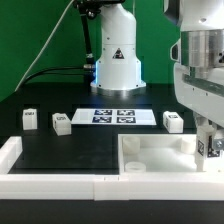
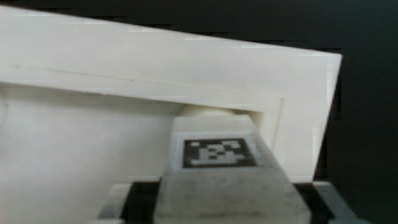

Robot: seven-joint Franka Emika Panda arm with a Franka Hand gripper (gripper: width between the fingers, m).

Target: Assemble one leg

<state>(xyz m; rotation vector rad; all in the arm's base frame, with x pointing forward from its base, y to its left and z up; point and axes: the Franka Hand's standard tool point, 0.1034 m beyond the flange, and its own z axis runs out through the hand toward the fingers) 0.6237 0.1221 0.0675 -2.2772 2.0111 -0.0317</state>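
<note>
My gripper [image 1: 211, 150] is shut on a leg [image 1: 213, 146], a small white block with a black-and-white tag, and holds it upright over the front right corner of the large white tray piece [image 1: 150, 141]. In the wrist view the leg [image 2: 217, 160] sits between the dark fingers [image 2: 143, 205] of my gripper [image 2: 222, 203], its tip at the inner corner of the tray [image 2: 160, 60]. I cannot tell if the leg touches the tray. Three more legs stand on the black table: two at the exterior view's left [image 1: 30, 120] [image 1: 62, 123] and one at its right [image 1: 173, 121].
The marker board [image 1: 112, 116] lies at the back middle, in front of the arm's white base [image 1: 117, 62]. A low white wall [image 1: 60, 184] runs along the table's front and left edges.
</note>
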